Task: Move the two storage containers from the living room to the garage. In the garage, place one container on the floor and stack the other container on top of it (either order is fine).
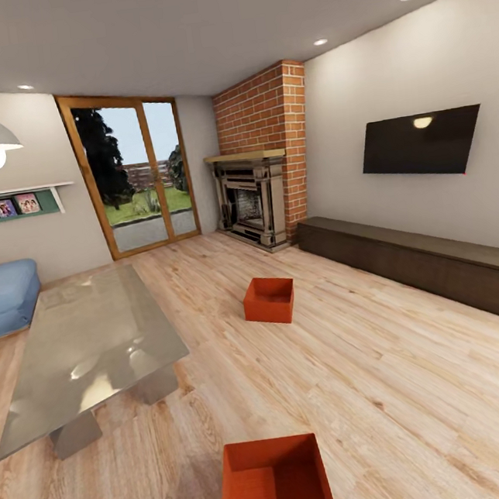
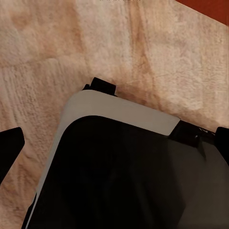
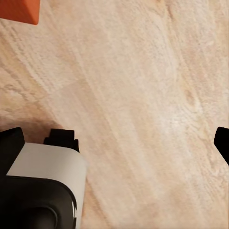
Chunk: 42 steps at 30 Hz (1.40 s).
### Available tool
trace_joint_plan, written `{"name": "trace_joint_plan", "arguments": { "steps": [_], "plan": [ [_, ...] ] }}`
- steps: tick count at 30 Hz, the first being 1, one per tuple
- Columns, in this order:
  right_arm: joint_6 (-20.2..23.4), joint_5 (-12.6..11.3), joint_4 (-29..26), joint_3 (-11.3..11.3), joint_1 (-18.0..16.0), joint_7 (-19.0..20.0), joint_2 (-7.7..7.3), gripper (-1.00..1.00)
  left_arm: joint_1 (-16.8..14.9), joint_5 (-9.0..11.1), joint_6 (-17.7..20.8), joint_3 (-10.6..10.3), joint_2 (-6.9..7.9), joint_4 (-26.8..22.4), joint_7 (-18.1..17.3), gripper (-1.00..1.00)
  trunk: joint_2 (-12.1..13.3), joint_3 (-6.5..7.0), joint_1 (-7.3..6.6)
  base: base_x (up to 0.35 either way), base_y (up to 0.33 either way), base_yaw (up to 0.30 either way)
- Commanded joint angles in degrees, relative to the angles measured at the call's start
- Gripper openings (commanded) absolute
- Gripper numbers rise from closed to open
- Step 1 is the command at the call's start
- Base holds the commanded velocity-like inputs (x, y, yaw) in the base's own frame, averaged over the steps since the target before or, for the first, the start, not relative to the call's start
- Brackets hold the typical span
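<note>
Two orange-red lidless storage containers stand on the light wood-plank floor of the living room. One container (image 1: 270,299) sits mid-room in front of the fireplace. The other container (image 1: 274,484) is right below me at the head view's lower edge. A corner of an orange container (image 2: 206,6) shows in the left wrist view, and another orange corner (image 3: 19,10) in the right wrist view. My left gripper (image 2: 114,143) hangs open over the floor and my own base, its dark fingertips (image 2: 9,149) wide apart. My right gripper (image 3: 117,143) is open too, with nothing between its fingertips (image 3: 9,143).
A glass table (image 1: 90,347) stands to the left, with a blue sofa (image 1: 1,295) behind it. A brick fireplace (image 1: 255,198) and wood-framed glass doors (image 1: 139,173) are at the back. A long low dark cabinet (image 1: 423,263) runs along the right wall under a TV (image 1: 421,142).
</note>
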Motion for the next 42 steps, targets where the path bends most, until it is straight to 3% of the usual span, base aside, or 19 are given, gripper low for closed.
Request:
{"name": "trace_joint_plan", "arguments": {
  "steps": [1,42],
  "plan": [
    [-0.32,-0.51,0.17,0.47,-0.07,0.01,0.04,1.0,0.01,0.25,0.4,0.14,-0.01,-0.17,0.13,1.0,-0.03,-0.06,0.0,0.0,0.0,-0.12],
    [0.2,-0.97,0.17,0.12,-0.07,0.48,0.24,1.0,0.01,0.35,0.4,0.17,0.04,-0.15,0.19,1.0,-0.03,-0.51,0.0,0.011,0.019,0.003]
  ]
}}
